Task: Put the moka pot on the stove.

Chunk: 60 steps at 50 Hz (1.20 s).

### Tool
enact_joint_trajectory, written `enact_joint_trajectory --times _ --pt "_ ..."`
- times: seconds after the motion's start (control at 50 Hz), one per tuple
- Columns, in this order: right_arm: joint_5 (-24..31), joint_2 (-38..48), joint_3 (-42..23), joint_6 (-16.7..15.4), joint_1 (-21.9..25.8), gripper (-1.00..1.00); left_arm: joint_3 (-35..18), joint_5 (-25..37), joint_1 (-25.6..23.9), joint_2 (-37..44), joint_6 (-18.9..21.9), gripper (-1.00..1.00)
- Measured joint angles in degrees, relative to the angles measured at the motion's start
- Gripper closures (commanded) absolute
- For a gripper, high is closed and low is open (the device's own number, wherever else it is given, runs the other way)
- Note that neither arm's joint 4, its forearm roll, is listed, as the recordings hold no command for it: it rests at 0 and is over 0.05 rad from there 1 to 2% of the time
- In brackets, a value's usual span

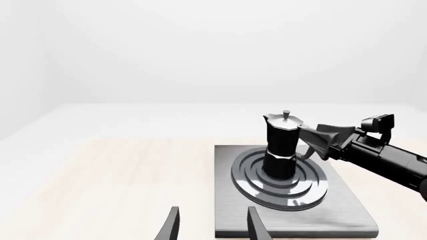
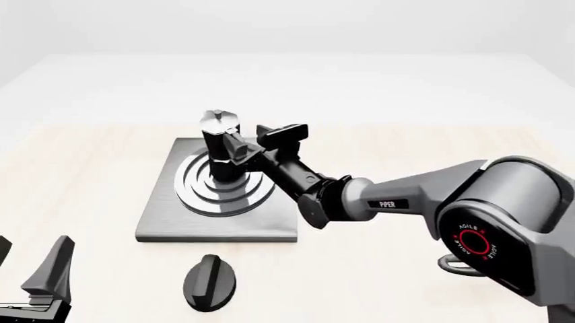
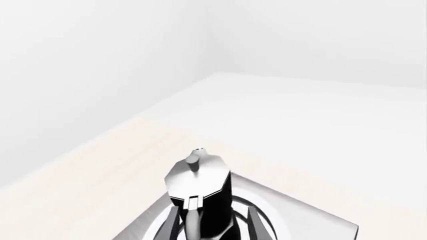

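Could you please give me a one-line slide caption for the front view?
Right gripper at the handle of the moka pot standing upright on the stove burner.

Front view sits high on the arms' own side of the table, looking forward and down, taking in the whole stove with the moka pot on its rings, and the left gripper low in the near corner. Left wrist view looks out between its own open jaws from well back and high, across the tabletop, catching the stove and pot from above, with the right gripper reaching in beside the pot. Right wrist view is very close, looking down just over the pot, which sits between its jaws. All three share pot and burner rings.
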Motion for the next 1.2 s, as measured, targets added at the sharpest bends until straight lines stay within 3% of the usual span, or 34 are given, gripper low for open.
enact_joint_trajectory --times 0.4,1.2 --pt "0.02 -2.11 1.52 -0.5 0.06 -1.0 0.0 0.0 0.0 0.0 0.0 -1.0" --pt "-0.9 -15.68 12.4 -2.64 -0.24 -1.0 0.0 0.0 0.0 0.0 0.0 -1.0"
